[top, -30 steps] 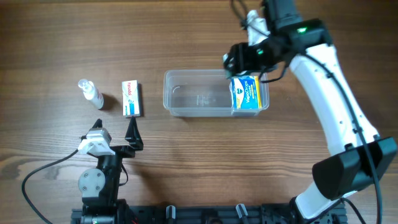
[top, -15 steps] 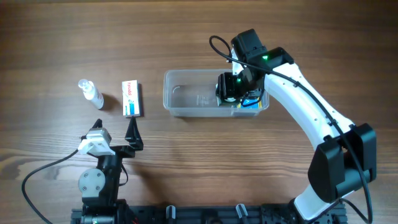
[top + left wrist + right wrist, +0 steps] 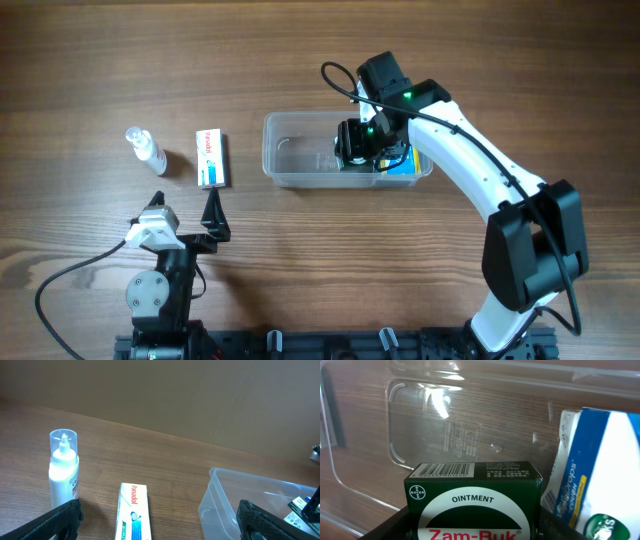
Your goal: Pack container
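Note:
The clear plastic container [image 3: 295, 150] sits mid-table; it also shows in the left wrist view [image 3: 227, 502] and the right wrist view [image 3: 440, 415]. A blue and white box [image 3: 402, 168] stands at its right end [image 3: 602, 475]. My right gripper [image 3: 356, 146] is inside the container, shut on a green Zam-Buk ointment box [image 3: 472, 495], just left of the blue box. My left gripper [image 3: 213, 214] is open and empty at the front left, apart from everything.
A white Panadol box [image 3: 210, 158] lies left of the container and shows in the left wrist view [image 3: 134, 512]. A small clear-capped white bottle [image 3: 146, 149] stands further left [image 3: 63, 467]. The table is brown wood.
My right arm has swung left and down from above the container's back right corner into the container, carrying the green box. The left arm has not moved.

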`<act>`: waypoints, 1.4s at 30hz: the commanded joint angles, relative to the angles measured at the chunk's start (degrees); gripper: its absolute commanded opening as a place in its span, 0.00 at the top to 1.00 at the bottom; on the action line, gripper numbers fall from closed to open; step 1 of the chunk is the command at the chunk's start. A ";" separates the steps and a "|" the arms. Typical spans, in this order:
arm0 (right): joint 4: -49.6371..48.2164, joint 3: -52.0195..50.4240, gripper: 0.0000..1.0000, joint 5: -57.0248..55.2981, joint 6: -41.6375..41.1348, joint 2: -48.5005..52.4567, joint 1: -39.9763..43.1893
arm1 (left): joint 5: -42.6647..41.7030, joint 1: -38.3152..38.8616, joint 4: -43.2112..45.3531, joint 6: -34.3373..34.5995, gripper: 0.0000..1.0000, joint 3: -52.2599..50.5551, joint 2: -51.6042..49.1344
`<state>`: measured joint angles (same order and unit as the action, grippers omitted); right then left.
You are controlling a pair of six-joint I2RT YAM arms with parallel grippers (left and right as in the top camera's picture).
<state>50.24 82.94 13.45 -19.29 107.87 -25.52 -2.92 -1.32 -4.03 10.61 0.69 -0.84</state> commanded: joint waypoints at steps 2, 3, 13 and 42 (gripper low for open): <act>-0.26 -0.04 0.35 -2.34 -0.42 0.68 -0.72 | -0.46 -0.46 -0.09 0.33 0.00 -0.37 0.46; -0.24 -0.04 0.34 -2.51 -0.42 0.68 -0.72 | -0.46 -0.46 -0.09 0.33 0.00 -0.37 0.46; -1.29 -0.02 0.30 -3.56 -0.85 0.68 -0.72 | -0.46 -0.46 -0.09 0.33 0.00 -0.37 0.46; 3.54 14.64 0.00 -20.33 2.75 -0.35 39.89 | -0.46 -0.46 -0.09 0.33 0.00 -0.37 0.46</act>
<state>56.45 102.10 -7.55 -17.26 107.70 13.56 -2.92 -1.32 -4.01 10.61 0.69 -0.84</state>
